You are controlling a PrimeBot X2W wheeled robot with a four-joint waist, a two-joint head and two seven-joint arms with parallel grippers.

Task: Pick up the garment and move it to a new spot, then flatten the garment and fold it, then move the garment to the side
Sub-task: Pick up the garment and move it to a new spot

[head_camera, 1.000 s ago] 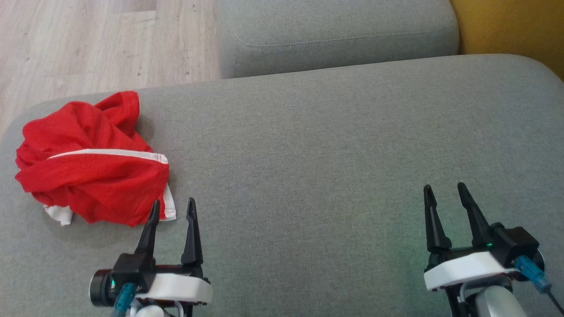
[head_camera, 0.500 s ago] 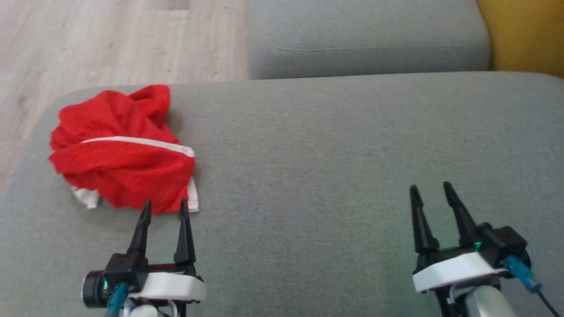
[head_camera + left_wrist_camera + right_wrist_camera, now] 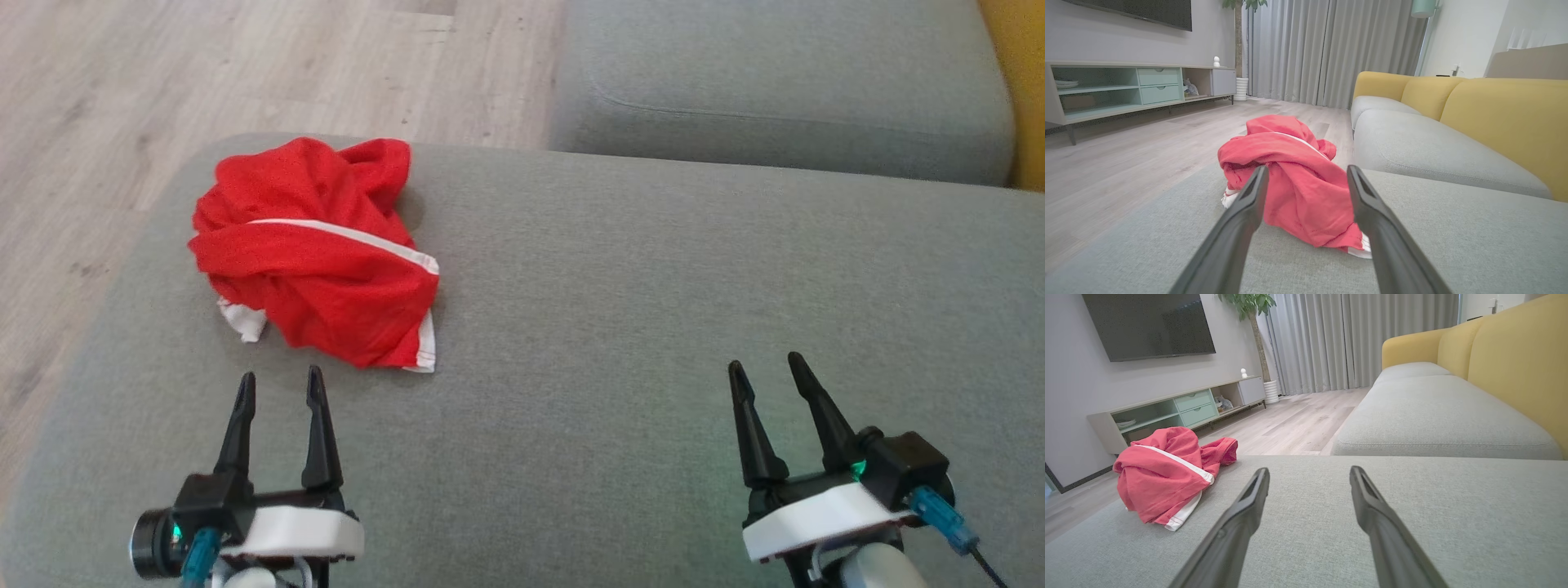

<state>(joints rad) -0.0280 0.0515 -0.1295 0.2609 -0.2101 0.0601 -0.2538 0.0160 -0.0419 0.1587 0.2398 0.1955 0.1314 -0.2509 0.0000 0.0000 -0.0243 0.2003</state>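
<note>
Since a second ago the whole head view has swung toward the robot's left, so the camera has turned; the garment keeps its place on the cushion. Against it, the left gripper (image 3: pixel 279 376) has dropped back: its fingertips overlapped the cloth's near edge then and now stop short of it, with a strip of bare cushion between.

Nearest, both grippers hover low over the grey cushion (image 3: pixel 653 286), fingers pointing away from the robot. The left one has its fingers spread apart and holds nothing. The right gripper (image 3: pixel 764 361) is likewise spread and holds nothing, well apart from the cloth.

Just beyond the left fingertips lies the garment (image 3: pixel 318 253), a crumpled red heap with a white stripe across it and white trim at its near edge. It sits at the cushion's far left corner, near the edge.

Behind that comes a second grey seat cushion (image 3: pixel 775 82) with a yellow backrest (image 3: pixel 1502 118). Pale wooden floor (image 3: pixel 245 65) runs to a low cabinet (image 3: pixel 1126 87) and grey curtains (image 3: pixel 1310 49).
</note>
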